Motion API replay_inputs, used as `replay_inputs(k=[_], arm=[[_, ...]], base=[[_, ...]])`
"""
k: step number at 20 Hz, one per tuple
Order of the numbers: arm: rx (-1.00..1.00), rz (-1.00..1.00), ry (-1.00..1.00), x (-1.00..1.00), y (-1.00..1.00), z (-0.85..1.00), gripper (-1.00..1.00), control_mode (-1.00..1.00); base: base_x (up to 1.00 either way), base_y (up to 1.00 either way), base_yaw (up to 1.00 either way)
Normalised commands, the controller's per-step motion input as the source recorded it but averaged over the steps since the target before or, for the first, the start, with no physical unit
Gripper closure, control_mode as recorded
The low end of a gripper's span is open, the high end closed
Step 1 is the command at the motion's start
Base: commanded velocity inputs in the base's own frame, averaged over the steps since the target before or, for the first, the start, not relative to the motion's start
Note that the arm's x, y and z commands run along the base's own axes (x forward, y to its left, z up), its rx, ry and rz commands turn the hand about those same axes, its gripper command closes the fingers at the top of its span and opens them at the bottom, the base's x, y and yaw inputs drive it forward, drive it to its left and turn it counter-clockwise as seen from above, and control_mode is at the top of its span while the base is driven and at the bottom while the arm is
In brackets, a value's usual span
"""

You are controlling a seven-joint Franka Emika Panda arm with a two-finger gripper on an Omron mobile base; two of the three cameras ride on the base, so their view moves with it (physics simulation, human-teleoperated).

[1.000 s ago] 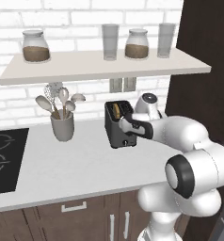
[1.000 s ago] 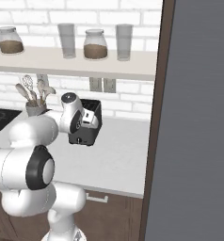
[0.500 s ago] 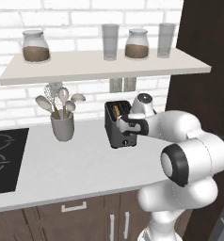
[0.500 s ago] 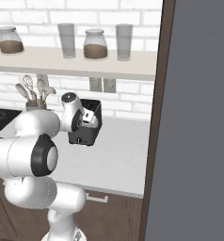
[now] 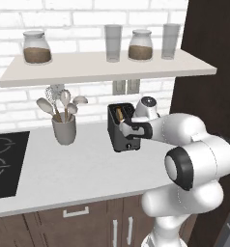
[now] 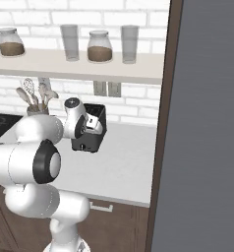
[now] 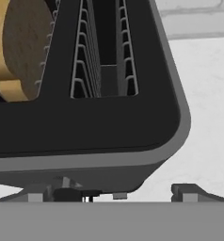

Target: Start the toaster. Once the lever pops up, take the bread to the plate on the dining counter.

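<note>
Dark grey toaster (image 5: 122, 127) on the worktop, bread (image 5: 119, 114) standing in its slot; the gripper (image 5: 130, 131), jaws wide, has closed in on its front, likely for the lever.

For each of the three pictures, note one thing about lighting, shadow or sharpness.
Left base view: flat, even light, soft shadow beneath the shelf. Right base view: dark panel evenly lit, without glare. Hand view: toaster close and sharp, bread brightly lit, empty slot dark.
</note>
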Motion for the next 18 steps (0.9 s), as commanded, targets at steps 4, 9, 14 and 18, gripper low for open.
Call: replay_inputs(k=[4, 9, 14, 18], arm=[[0.00, 0.00, 0.00, -0.10, 0.00, -0.20, -1.00, -1.00], [0.00, 0.00, 0.00, -0.11, 0.00, -0.11, -1.00, -1.00], [0.00, 0.00, 0.00, -0.02, -0.01, 0.00, -1.00, -1.00], [0.00, 0.00, 0.00, 0.00, 0.00, -0.16, -1.00, -1.00]], base=[[0.00, 0.00, 0.00], [0.00, 0.00, 0.00], [0.00, 0.00, 0.00], [0.00, 0.00, 0.00]])
